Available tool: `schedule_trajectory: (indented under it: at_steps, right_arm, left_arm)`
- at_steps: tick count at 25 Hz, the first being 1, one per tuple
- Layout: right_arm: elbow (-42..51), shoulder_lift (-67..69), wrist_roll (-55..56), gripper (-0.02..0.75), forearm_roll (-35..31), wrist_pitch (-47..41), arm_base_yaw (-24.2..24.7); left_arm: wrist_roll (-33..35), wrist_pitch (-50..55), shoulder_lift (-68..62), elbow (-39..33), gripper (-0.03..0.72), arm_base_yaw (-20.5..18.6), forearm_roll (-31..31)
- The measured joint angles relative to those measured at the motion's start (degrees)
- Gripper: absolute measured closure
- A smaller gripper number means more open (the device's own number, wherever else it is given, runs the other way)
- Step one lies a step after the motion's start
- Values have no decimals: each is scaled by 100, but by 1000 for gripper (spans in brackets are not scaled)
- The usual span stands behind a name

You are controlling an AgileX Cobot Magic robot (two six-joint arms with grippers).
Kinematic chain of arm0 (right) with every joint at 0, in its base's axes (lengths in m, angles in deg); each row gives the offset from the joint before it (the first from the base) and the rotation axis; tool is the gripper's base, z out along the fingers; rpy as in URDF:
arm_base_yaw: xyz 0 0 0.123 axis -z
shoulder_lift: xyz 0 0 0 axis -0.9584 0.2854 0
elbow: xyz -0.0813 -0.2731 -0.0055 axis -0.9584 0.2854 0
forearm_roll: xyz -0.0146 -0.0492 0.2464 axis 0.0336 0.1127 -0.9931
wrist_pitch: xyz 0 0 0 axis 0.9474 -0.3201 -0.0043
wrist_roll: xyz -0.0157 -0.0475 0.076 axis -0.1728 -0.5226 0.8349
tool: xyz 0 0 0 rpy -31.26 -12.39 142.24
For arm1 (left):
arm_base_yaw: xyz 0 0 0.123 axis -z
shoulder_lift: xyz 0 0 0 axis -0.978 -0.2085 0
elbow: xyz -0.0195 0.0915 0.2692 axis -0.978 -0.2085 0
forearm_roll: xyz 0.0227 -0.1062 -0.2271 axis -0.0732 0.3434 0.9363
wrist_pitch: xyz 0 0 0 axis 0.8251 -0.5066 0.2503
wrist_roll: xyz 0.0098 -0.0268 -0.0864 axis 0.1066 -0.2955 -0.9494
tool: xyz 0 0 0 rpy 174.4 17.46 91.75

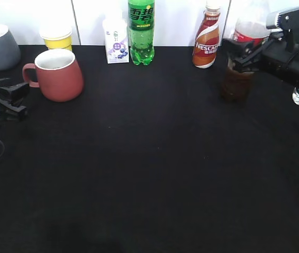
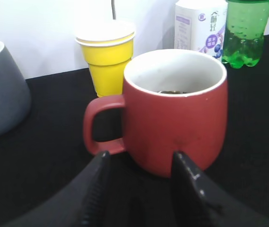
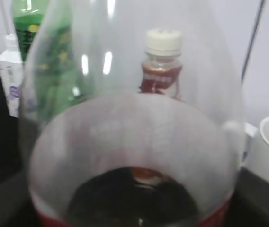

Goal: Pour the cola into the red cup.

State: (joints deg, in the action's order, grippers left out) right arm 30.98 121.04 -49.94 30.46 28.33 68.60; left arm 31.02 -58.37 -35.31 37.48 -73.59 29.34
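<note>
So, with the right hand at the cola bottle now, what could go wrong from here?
1. The red cup stands far across the table from the cola bottle, but the bottle is back on the table and could tip as the right hand lets go.
2. The Nescafe bottle stands close beside the cola bottle; drawing the hand back could knock it over.
3. The left hand sits beside the cup's handle and could nudge it if it moves.

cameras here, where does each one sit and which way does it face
Exterior: raised in front, looking down across the table; both arms at the edges.
Left wrist: low, facing the red cup; left gripper fingers at bottom.
Right wrist: pressed against the cola bottle; blurred gripper fingers at bottom corners.
Shared: the green soda bottle appears in all three.
</note>
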Motion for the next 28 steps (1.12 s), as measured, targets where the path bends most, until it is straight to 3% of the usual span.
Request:
schedule_trajectory:
  at_steps: [1, 2, 8, 10, 12, 15, 17, 20, 24, 26, 28]
  right_arm:
    - [11, -6, 92, 99, 52, -332, 0]
    - [18, -72, 228, 77, 155, -699, 0]
    - [692, -743, 614, 66, 436, -1735, 0]
    - [962, -1114, 636, 66, 448, -2166, -4]
    - [1007, -1622, 798, 69, 511, -3217, -4]
    - [900, -2384, 1014, 80, 543, -4915, -373]
    - [538, -2655, 1019, 117, 217, -6338, -1001]
    - [-185, -3248, 646, 167, -607, -8653, -1762]
    - [-239, -5301, 263, 172, -1748, -9557, -2534]
    - [79, -6357, -64, 172, -2259, -9907, -2612]
    - [653, -7452, -120, 172, -2362, -10504, -2616]
  left_arm:
    - [0, 0, 25, 0, 364, 0, 0]
    - [-7, 11, 36, 0, 364, 0, 0]
    - [-285, 1911, 813, -5, 364, 6, -94]
    - [-761, 2981, 1263, -5, 364, 18, -148]
    - [-1080, 4270, 1814, -5, 364, 198, -73]
    - [-1131, 6382, 2511, 351, 365, 636, 878]
    - [-1140, 7683, 2997, 726, 365, 810, 1290]
    - [-1083, 9123, 4185, 1126, 365, 936, 1404]
    - [-223, 10435, 6392, 1147, 365, 988, 1613]
    - [2, 10993, 7392, 1139, 365, 988, 1613]
    - [47, 11520, 8245, 981, 365, 997, 1613]
